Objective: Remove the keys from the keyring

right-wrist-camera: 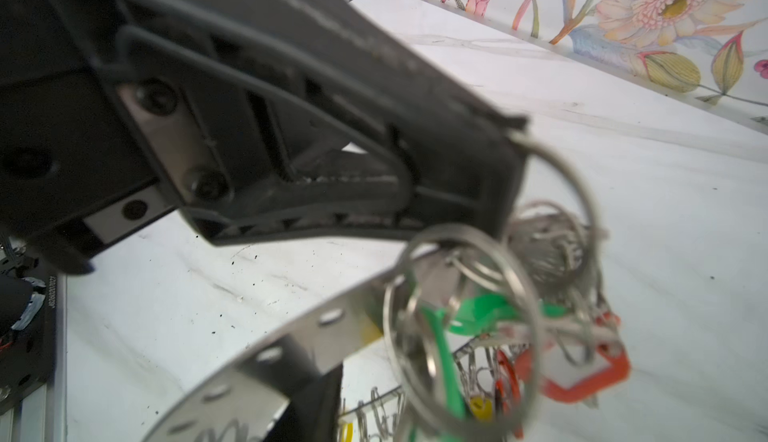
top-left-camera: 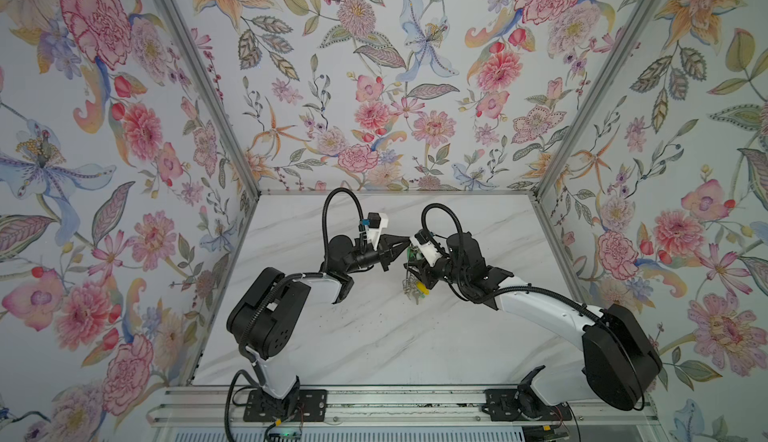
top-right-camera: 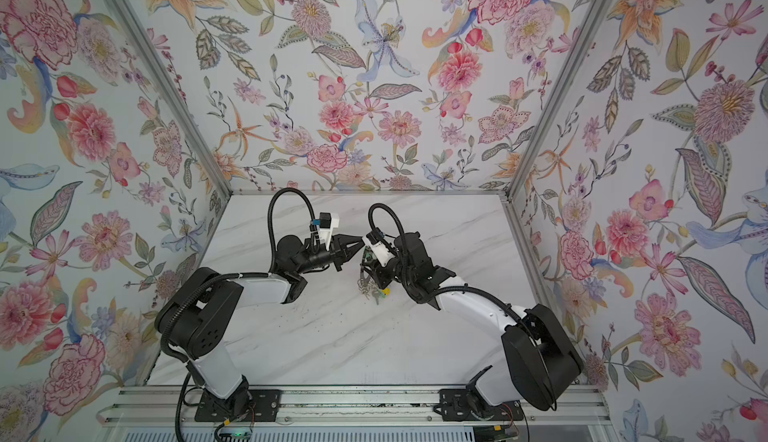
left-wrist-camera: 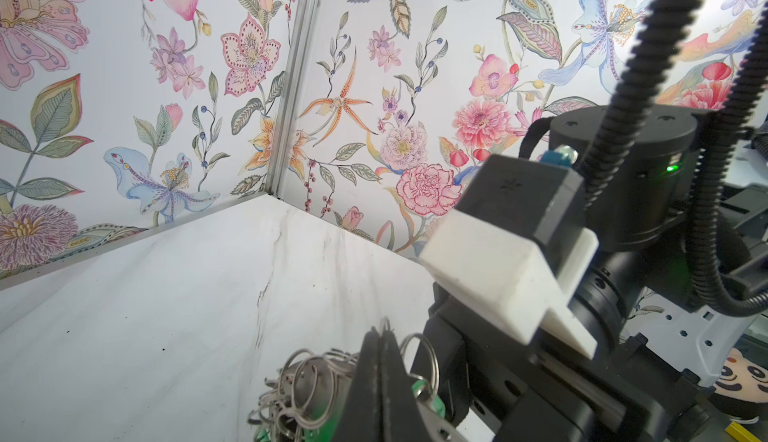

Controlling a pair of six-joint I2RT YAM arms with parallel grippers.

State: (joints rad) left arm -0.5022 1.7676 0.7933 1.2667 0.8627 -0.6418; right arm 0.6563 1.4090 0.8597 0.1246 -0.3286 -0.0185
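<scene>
The left pincer point(right-wrist-camera: 513, 178) is looming close to the camera, its jaws pressing together on a split ring point(right-wrist-camera: 552, 155). Just beside its tip, the grey keyring point(right-wrist-camera: 299, 336) is arcing past. The keys point(right-wrist-camera: 548, 248) and their green, red and yellow tags point(right-wrist-camera: 582, 373) are dangling in a blurred tangle over the white table point(right-wrist-camera: 665, 211).
</scene>
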